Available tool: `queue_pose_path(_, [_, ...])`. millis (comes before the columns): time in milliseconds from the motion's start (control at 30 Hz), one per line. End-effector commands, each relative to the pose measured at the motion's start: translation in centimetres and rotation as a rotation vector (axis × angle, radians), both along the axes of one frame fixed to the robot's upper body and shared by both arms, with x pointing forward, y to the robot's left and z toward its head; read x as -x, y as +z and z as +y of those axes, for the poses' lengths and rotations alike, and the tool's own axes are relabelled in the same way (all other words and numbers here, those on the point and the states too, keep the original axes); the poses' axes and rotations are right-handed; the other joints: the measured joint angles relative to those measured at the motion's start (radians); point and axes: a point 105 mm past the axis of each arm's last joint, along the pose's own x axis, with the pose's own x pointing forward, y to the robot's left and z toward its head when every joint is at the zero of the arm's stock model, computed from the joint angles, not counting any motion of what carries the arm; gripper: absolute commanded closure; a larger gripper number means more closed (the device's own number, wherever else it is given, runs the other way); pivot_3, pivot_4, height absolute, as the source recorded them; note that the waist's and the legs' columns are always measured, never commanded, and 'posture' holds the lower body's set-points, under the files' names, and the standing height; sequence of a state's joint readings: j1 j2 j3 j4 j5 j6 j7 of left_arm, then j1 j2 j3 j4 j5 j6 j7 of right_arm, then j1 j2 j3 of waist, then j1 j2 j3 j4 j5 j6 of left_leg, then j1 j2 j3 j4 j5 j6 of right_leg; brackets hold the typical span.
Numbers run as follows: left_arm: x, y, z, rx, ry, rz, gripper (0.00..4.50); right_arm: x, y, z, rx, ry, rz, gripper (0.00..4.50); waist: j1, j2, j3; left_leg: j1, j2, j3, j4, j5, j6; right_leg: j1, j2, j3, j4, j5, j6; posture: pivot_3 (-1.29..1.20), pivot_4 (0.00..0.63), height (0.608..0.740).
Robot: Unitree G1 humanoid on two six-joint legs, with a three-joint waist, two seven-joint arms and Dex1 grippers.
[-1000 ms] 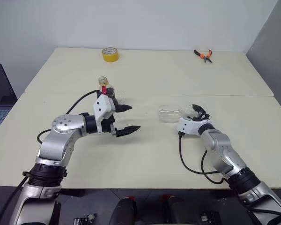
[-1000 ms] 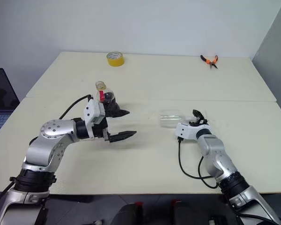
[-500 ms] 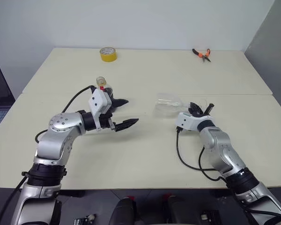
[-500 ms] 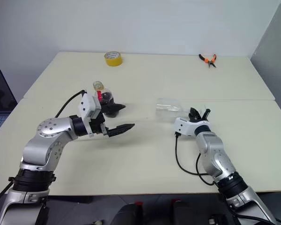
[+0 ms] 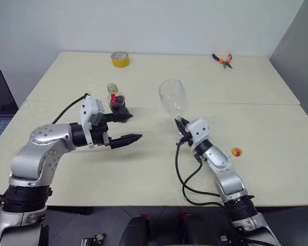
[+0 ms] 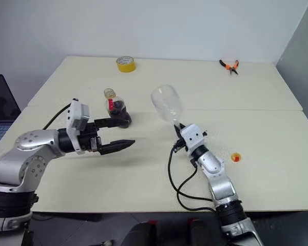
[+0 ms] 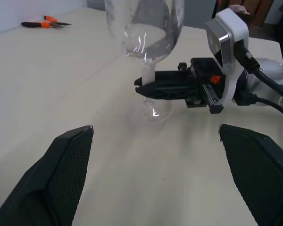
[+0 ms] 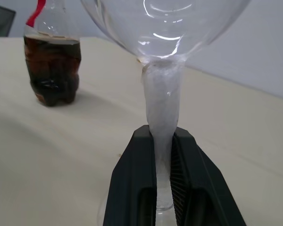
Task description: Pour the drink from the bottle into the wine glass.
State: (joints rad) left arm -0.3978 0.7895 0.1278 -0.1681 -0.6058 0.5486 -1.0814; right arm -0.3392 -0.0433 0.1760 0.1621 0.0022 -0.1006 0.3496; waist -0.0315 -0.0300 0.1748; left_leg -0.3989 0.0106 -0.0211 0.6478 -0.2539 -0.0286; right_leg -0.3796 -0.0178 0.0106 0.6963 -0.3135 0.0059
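Observation:
The clear wine glass (image 5: 173,97) stands almost upright near the table's middle, leaning slightly left, and its bowl is empty. My right gripper (image 5: 180,126) is shut on its thin stem (image 8: 162,113), low down near the foot (image 7: 155,111). The squat bottle (image 5: 115,100) stands to the left of the glass, with dark drink (image 8: 52,70) in its lower part and a red neck label. Its mouth looks uncapped. My left gripper (image 5: 128,128) is open just in front of the bottle, not touching it. Its fingers (image 7: 70,160) point towards the glass.
A small yellow and red round cap (image 5: 236,151) lies on the table right of my right arm. A yellow tape roll (image 5: 119,59) and orange pliers (image 5: 222,60) lie at the far edge. A laptop (image 5: 0,105) is off the table's left side.
The glass lay on its side; my right gripper has shut on its stem, rolled and swung left, so the glass is now upright. My left gripper drew back slightly, still open.

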Motion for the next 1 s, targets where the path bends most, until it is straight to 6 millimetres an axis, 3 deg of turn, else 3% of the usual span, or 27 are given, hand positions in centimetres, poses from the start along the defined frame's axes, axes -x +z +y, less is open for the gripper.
queue_pose_path(33, [0.7,2.5,0.3,0.002,-0.013,-0.071,0.00,-0.6,0.9,0.7,-0.113,0.054,-0.020,4.37,-0.001,0.000,0.000,0.000,0.000,0.000,0.000,0.000,0.000,0.000,0.000,0.000,0.000,0.000,0.000,0.00,0.150,0.740])
queue_pose_path(300, [0.9,3.7,1.3,-0.017,0.009,-0.092,0.00,-1.9,-0.5,0.5,-0.111,0.074,0.005,4.37,-0.001,0.000,0.000,0.000,0.000,0.000,0.000,0.000,0.000,-0.001,0.000,0.000,0.000,0.000,0.000,0.00,0.150,0.740])
queue_pose_path(600, [1.1,3.1,1.6,-0.038,0.008,-0.084,0.00,-1.2,-2.6,-0.9,-0.083,0.085,0.044,4.37,-0.001,0.000,0.000,0.000,0.000,0.001,0.000,0.000,0.000,-0.001,0.000,0.001,0.000,0.000,0.000,0.00,0.150,0.740])
queue_pose_path(633, [1.1,3.1,1.5,-0.037,0.007,-0.084,0.00,-1.1,-2.6,-0.9,-0.083,0.086,0.045,3.64,-0.001,0.000,0.000,0.000,0.000,0.001,0.000,0.000,0.000,-0.001,0.000,0.001,0.000,0.000,0.000,0.00,0.150,0.740])
queue_pose_path(1000, [0.8,2.5,1.3,-0.036,-0.002,-0.083,0.00,-1.2,-2.6,-1.0,-0.056,0.080,0.047,0.01,-0.001,0.000,0.000,0.000,0.000,0.001,0.000,0.000,0.000,0.000,0.000,0.001,0.000,0.000,0.000,0.00,0.150,0.740])
